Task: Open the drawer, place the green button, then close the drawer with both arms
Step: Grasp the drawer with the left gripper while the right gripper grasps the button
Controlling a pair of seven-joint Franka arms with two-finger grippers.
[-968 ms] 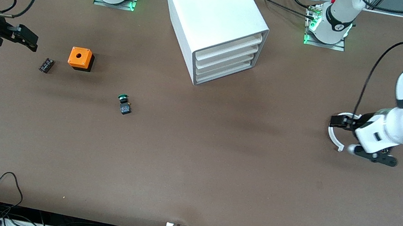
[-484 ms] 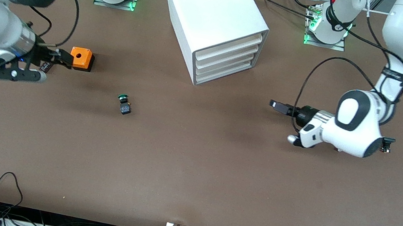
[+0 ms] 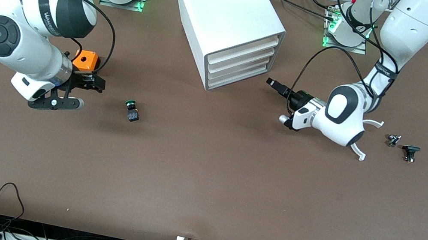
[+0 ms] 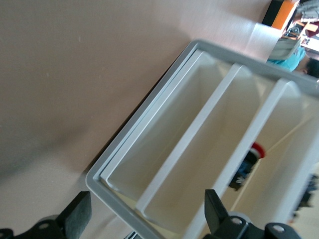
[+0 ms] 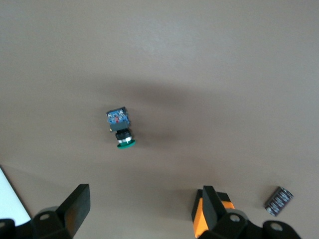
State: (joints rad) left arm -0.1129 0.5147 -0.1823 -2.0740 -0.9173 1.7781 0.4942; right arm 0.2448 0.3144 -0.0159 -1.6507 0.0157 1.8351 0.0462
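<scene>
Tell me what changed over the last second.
Both arms swung inward: the right gripper went from the table's edge to beside the orange cube, near the button; the left gripper now faces the cabinet drawers. Both are open, holding nothing. Button, cube and cabinet stayed put.

You get bright, even overhead light, with soft shadows pooling on the bench (image 3: 202, 187) under both arms. The front view is crisp, while the left wrist view's cabinet (image 4: 209, 149) looks soft and washed pale.

A green-capped, dark-bodied button (image 3: 131, 111), an orange cube (image 3: 85, 60), and a white cabinet (image 3: 226, 22) on a brown table (image 3: 204, 179).
</scene>
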